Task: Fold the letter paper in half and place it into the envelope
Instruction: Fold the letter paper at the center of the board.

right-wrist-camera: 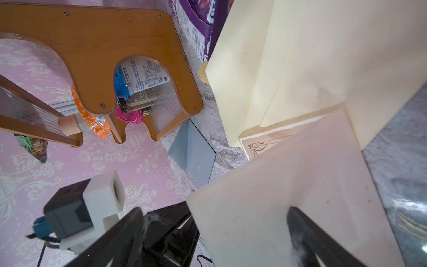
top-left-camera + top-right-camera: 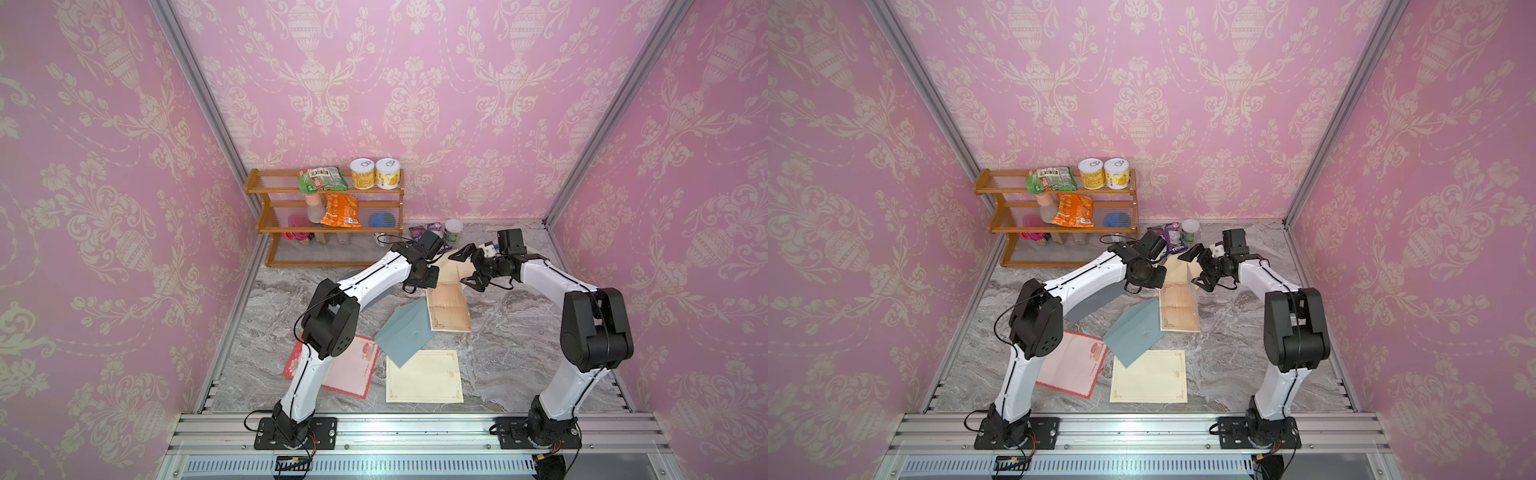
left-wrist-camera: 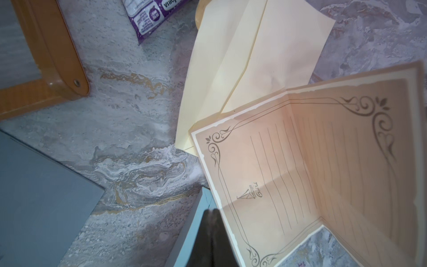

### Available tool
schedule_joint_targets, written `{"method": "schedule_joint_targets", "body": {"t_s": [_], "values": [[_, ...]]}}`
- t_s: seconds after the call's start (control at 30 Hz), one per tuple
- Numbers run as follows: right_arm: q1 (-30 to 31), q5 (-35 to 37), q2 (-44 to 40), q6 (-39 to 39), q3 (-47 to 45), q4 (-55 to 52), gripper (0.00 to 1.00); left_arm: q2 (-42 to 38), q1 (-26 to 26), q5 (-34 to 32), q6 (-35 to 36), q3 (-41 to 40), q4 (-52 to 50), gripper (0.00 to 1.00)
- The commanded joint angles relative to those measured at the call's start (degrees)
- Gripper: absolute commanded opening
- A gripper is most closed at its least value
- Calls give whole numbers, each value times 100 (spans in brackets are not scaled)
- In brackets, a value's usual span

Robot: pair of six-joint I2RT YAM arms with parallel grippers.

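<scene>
Our left gripper (image 3: 211, 212) is closed tight, and its tips are above a corner of the teal envelope (image 3: 192, 227), which runs up beside them in the left wrist view. Just beside that corner lies the letter (image 3: 265, 166), creased down the middle. One half is flat on the table (image 3: 127, 120) and the other rises from the crease. Its far edge overlaps a cream envelope (image 3: 219, 69). A grey envelope (image 3: 41, 196) lies well apart, and beyond we see a purple packet (image 3: 150, 20) and a foot of the shelf (image 3: 53, 57).

In the right wrist view our right gripper (image 1: 215, 211) stands wide open, gripping nothing. The letter's raised half stands between its fingers (image 1: 129, 231); we cannot tell whether either one touches it. Behind it are the cream envelope and, near the shelf, the grey envelope.

In both top views the letter (image 2: 451, 311) lies mid-table between the two grippers. Its raised half is upright, with the open right jaws on either side of it. The teal envelope (image 2: 405, 332) lies on the table below the left gripper, toward the arm bases, its low corner over the edge of a cream sheet (image 2: 424, 376). A red sheet (image 2: 353, 370) lies partly under the left arm.
</scene>
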Motion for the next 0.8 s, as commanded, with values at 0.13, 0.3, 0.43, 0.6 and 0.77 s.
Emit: {"method": "schedule_joint_targets", "body": {"t_s": [0.13,0.3,0.43,0.6,0.77], "values": [[179,14,658,-55,318,22,100,-403,-31,-173,-113,-79,-114,0],[162,396,474,-771,611,-922,100,-250,-61,-72,-168,51,-88,0],[152,938,243,-1445,705,-1818,100,114,-119,72,-223,324,-60,0],[137,1304,177,-1857,585,-2299,100,513,-195,377,-419,477,121,0],[106,1554,260,-2130,565,-2592,100,795,-278,537,-393,492,87,0]]}}
